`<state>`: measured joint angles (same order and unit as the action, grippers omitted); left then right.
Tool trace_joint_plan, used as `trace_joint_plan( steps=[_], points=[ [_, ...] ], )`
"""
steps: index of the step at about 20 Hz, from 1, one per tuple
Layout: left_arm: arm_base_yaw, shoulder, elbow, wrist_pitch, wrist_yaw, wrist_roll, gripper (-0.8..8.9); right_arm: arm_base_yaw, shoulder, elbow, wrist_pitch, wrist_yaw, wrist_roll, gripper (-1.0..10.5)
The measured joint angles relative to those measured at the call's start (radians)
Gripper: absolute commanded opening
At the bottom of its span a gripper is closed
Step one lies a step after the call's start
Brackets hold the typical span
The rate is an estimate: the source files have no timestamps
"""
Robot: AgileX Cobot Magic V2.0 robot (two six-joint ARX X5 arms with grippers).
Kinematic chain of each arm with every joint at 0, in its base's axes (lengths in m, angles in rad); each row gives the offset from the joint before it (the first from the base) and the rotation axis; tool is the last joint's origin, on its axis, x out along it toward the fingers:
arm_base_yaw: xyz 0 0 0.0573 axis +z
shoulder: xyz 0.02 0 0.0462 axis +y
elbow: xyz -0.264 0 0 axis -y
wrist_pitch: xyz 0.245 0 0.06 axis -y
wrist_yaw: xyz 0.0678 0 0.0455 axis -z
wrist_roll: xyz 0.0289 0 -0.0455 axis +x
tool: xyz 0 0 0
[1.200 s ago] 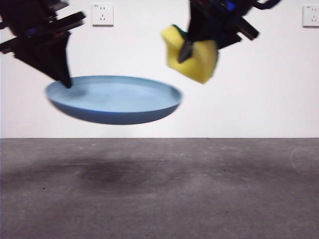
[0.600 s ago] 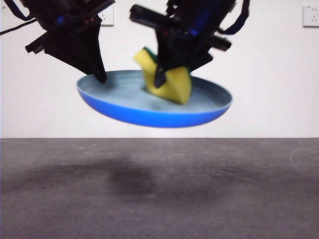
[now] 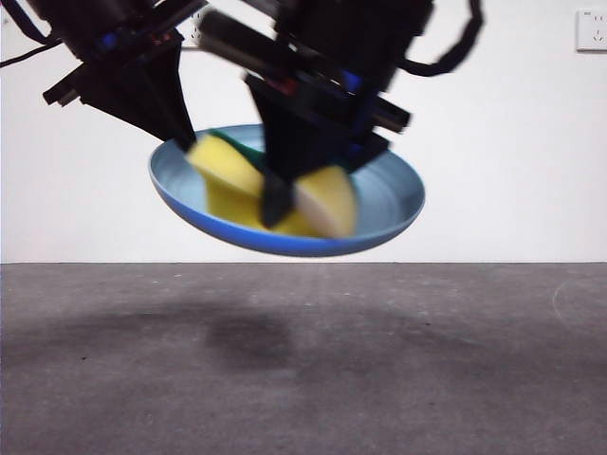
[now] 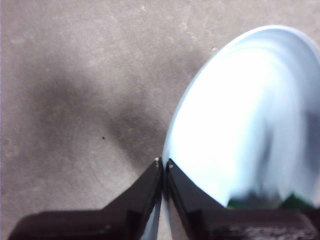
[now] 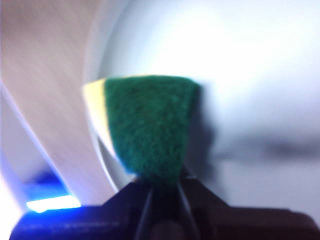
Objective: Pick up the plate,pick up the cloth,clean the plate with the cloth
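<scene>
The light-blue plate point(image 3: 394, 194) hangs in the air above the table, tilted toward the camera. My left gripper point(image 3: 180, 133) is shut on its rim at the left; the left wrist view shows the jaws point(image 4: 163, 167) pinching the plate's edge point(image 4: 240, 115). My right gripper point(image 3: 277, 204) is shut on the cloth, a yellow sponge with a green layer point(image 3: 327, 201), and presses it into the plate's inside. In the right wrist view the sponge's green face point(image 5: 150, 125) is turned to the camera. The picture is blurred by motion.
The grey table point(image 3: 303, 370) lies below with shadows under the plate. A white wall with a power socket point(image 3: 592, 28) stands behind.
The right gripper has come down and left with the sponge, from above the plate's right side into the plate. The plate has moved right and tilted more toward the camera.
</scene>
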<state>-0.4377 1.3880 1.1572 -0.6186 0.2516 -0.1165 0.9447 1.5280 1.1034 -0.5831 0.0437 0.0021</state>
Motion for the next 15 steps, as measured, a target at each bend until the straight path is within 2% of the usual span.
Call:
trace_joint_plan(
  steps=[3,4,6,10,13,15],
  points=[
    [0.034,0.002,0.000,-0.017,0.074,0.000,-0.08,-0.010,0.000,0.000,-0.052,0.179,-0.004,-0.2],
    [0.038,0.002,0.000,-0.038,0.083,0.002,-0.08,-0.024,0.000,0.000,-0.053,0.261,-0.004,-0.2],
    [0.040,0.002,0.000,-0.097,0.085,0.010,-0.08,-0.064,0.000,0.000,-0.023,0.362,-0.003,-0.2],
    [0.038,0.002,0.000,-0.153,0.091,0.020,-0.08,-0.116,0.000,0.000,0.094,0.351,-0.003,-0.2],
    [0.035,0.002,0.000,-0.154,0.085,0.023,-0.08,-0.143,0.000,0.000,0.179,0.250,-0.003,-0.2],
    [0.031,0.002,0.000,-0.153,0.084,0.026,-0.08,-0.149,0.001,0.000,0.240,0.135,-0.003,-0.2]
  ],
)
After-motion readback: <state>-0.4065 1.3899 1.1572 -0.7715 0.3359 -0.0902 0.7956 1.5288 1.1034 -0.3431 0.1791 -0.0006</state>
